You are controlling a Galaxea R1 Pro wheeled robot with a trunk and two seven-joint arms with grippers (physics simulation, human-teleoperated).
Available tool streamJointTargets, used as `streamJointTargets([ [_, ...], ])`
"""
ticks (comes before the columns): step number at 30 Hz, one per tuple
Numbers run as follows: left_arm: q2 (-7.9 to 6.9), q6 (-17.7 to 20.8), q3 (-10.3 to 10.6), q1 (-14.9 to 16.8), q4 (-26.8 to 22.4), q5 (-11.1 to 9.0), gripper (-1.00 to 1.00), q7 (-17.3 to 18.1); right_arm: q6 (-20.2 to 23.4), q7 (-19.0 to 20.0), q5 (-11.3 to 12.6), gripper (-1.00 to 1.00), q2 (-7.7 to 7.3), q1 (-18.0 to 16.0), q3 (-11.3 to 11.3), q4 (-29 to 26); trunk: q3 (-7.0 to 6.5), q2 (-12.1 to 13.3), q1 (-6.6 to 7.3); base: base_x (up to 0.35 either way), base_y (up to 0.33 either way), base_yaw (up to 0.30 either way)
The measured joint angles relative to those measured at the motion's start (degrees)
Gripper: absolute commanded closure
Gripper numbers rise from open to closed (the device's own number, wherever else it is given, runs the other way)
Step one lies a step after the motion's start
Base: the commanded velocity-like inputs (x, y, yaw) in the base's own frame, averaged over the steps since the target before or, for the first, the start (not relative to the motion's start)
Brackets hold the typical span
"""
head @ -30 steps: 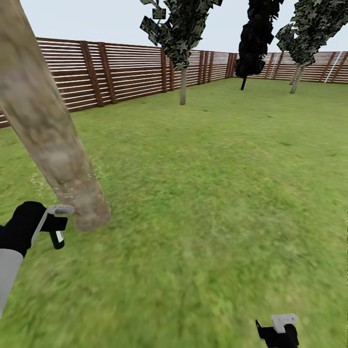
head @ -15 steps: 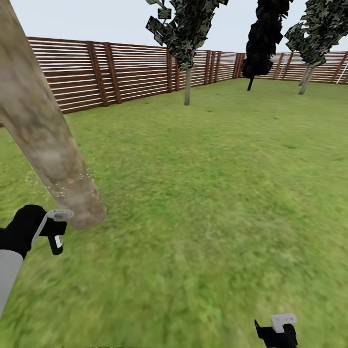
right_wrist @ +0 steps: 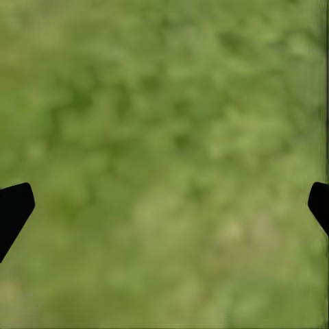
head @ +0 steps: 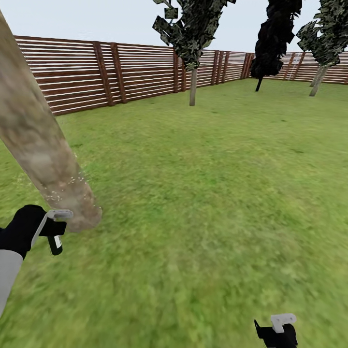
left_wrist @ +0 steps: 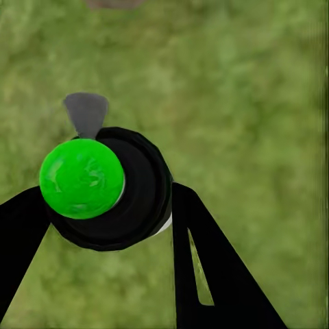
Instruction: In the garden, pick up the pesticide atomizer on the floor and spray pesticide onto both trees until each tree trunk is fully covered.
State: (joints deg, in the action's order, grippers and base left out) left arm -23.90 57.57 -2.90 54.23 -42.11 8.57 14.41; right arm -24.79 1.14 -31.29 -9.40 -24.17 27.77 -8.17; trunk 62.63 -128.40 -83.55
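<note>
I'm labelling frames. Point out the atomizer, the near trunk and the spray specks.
atomizer (left_wrist: pixel 113 188): left wrist view, dark round body.
trunk (head: pixel 36 140): head view, mid bark.
specks (head: pixel 72 182): head view, white dots on lower trunk.

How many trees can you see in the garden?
4. One thick trunk leans close at the left, beside the left gripper. Three stand far off by the fence: a leafy tree, a dark tree, and another at the right edge.
</note>
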Motion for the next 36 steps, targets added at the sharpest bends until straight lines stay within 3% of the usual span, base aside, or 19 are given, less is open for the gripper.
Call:
streamJointTargets([
  [20,0.00,-0.2,0.5,0.1,-1.1,0.1,1.00,0.0,0.0,0.0,0.0,-1.00,0.09,0.0,0.0,0.0,0.00,0.0,0.00,0.074,-0.254,0.258],
  [36,0.02,0.0,0.4,0.1,-2.3,0.1,1.00,0.0,0.0,-0.1,0.0,-1.00,-0.09,0.0,0.0,0.0,0.00,0.0,0.00,0.142,-0.269,0.027],
])
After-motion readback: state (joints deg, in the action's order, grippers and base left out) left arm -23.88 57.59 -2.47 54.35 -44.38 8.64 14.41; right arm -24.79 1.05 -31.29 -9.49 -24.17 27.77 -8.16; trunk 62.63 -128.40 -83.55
